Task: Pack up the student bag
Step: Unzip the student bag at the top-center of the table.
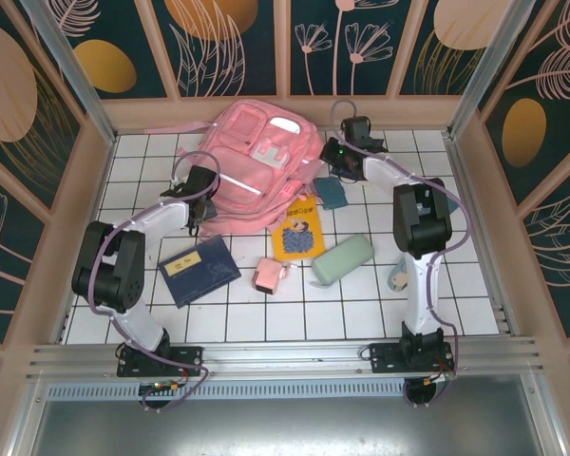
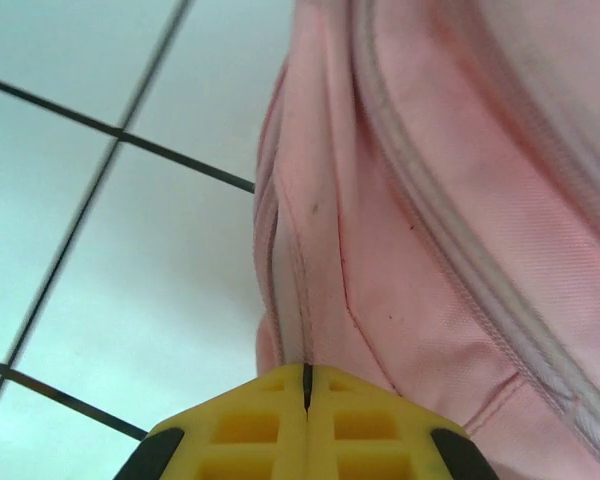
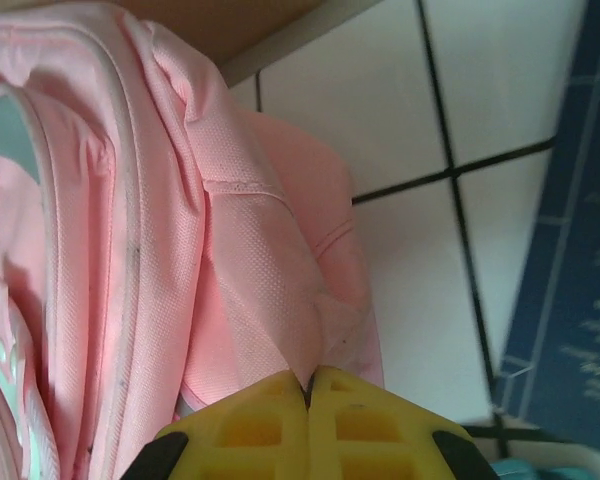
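Note:
The student bag (image 1: 256, 161), a big soft pink backpack, lies flat on the white tiled table (image 1: 475, 285) at the back centre. My left gripper (image 1: 201, 197) is at the bag's left edge. In the left wrist view its yellow fingers (image 2: 250, 425) are pressed together, and a seam fold of the student bag (image 2: 400, 250) runs straight into the tips of the left gripper (image 2: 307, 375). My right gripper (image 1: 334, 157) is at the bag's right edge. It is shut, with a flap of the student bag (image 3: 250, 270) tapering into the right gripper (image 3: 308, 378).
In front of the bag lie a dark blue notebook (image 1: 199, 270), a small pink pouch (image 1: 269, 275), a yellow booklet (image 1: 297, 231), a mint green case (image 1: 343, 258) and a teal item (image 1: 331, 193). A pale item (image 1: 399, 275) sits by the right arm. Walls fence the table.

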### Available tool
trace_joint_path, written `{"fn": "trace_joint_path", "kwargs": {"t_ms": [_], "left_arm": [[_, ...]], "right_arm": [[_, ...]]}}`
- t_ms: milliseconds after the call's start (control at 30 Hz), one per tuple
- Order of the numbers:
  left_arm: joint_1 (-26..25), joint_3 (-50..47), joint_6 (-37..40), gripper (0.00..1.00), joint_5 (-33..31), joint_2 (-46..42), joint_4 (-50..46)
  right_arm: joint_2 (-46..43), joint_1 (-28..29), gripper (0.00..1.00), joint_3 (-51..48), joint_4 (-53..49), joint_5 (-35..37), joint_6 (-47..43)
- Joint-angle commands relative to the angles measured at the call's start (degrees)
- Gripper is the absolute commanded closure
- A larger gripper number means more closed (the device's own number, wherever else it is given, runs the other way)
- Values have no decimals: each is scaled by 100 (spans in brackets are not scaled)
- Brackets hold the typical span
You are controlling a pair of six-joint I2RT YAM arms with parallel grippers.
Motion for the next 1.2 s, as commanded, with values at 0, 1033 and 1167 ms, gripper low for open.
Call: {"fn": "trace_joint_path", "kwargs": {"t_ms": [0,1033,1167], "left_arm": [[76,-162,292,100,740,-269,111],[289,2253,409,68,369,1986,-94],[146,1687,81,60,1302,1222,340]], "right_arm": [[-41,-3,100,453,171,472,-168],[-499,912,100,-1245,636,126,272],[-363,996,100,-1319,665,223,213]]}}
